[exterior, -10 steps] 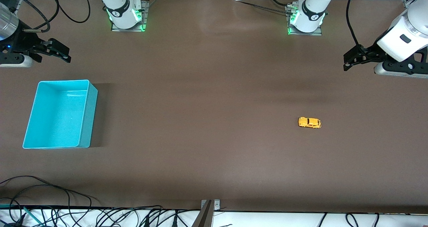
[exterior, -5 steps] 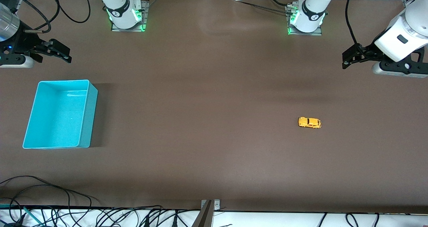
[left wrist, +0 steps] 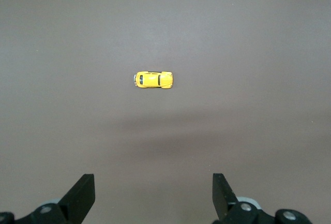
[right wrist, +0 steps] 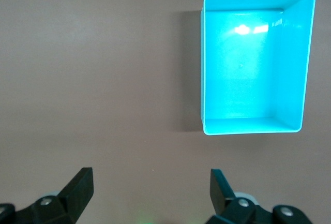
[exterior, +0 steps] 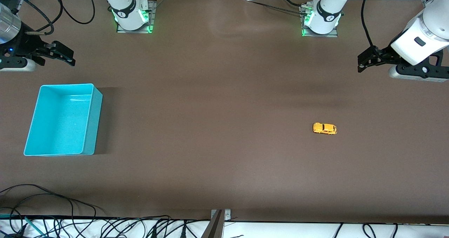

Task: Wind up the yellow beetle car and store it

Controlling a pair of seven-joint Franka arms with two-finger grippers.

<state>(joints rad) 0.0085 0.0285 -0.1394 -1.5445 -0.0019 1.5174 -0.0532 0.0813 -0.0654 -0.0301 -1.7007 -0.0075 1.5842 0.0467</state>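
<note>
Car: the tiny yellow-orange beetle-shaped toy car (exterior: 324,128) with dark windows sits on its wheels on the bare brown surface (exterior: 217,126), toward the left arm's end, nothing touching it.
Bin: the open teal plastic rectangular bin (exterior: 89,120) stands at the right arm's end, well apart from the car, and there's nothing inside it.
Left gripper: the left gripper (exterior: 364,61) hangs in the air over the surface at its own end, fingers (left wrist: 83,195) spread wide and holding nothing; its wrist view looks straight down on the car (left wrist: 153,79).
Right gripper: the right gripper (exterior: 63,54) waits over the surface just past the bin's edge, fingers (right wrist: 80,185) wide apart too, empty, with the bin (right wrist: 207,63) framed in its wrist view.
Done: nothing that shows, no grasp, no winding, no storing.
Left to do: everything, by my read. Reach the car, take hold, wind it, carry it across the surface and set it in the bin.
Who goes first: the left arm looks the likely one, being over the car's end.
</note>
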